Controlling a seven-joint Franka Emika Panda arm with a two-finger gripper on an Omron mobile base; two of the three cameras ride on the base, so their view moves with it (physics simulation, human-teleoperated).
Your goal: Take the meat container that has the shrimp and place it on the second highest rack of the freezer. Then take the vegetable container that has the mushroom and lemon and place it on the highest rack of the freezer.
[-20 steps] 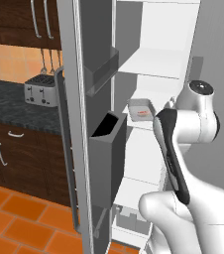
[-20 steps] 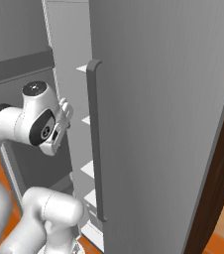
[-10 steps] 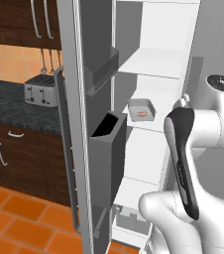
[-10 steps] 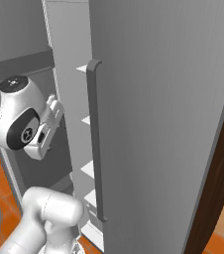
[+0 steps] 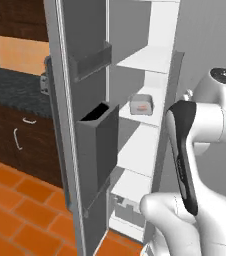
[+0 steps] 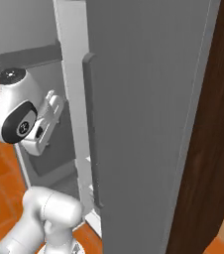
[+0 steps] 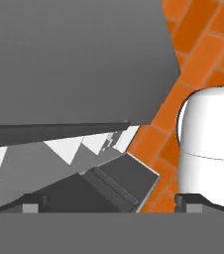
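Note:
The freezer (image 5: 85,30) stands open, and its white interior shows several shelf panels. A small light-grey meat container (image 5: 141,104) with the orange-red shrimp lies on a white rack (image 5: 152,119), just below the rack (image 5: 147,60) above it. My gripper (image 7: 109,206) is open with nothing between its fingertips (image 7: 32,206). It hangs to the right of the freezer opening, apart from the container and level with that rack. In the right base view my gripper (image 6: 53,105) sits beside the shut door's long handle (image 6: 91,134). The mushroom and lemon are out of view.
The open door carries two grey bins (image 5: 97,145) close to my arm's left. Dark wooden cabinets (image 5: 15,135) and a dark counter (image 5: 15,82) lie beyond the door. A wooden panel (image 6: 208,149) flanks the freezer's right. Below is orange tile floor (image 5: 20,210).
My hand has drawn back to the right, out of the freezer, and the shrimp container stays on its rack. The whole picture has shifted a little, so the camera moved.

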